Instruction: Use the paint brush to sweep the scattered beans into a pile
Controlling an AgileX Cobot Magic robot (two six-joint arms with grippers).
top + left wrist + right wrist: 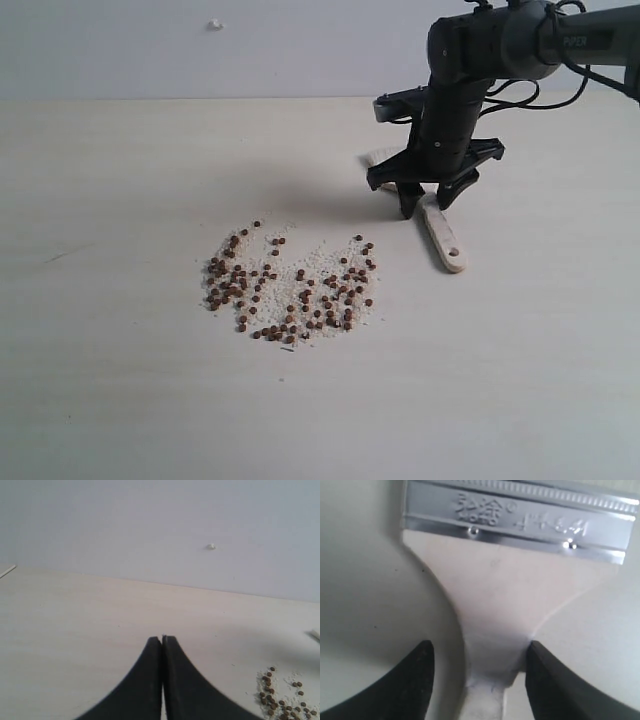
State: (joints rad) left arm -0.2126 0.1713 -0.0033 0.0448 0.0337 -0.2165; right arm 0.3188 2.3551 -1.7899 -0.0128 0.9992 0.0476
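While the beans (290,290) lie scattered nearest, mixed with pale crumbs on the table (120,400), the paint brush (443,238) rests flat behind them, to the right; right gripper (426,207) low over its handle, jaws parted, one finger each side; left gripper (162,640) seen only from its wrist, jaws pressed together, empty.

Pale wood-grain table (120,400); plain grey wall (300,50) behind, small white blob (215,24) on it.
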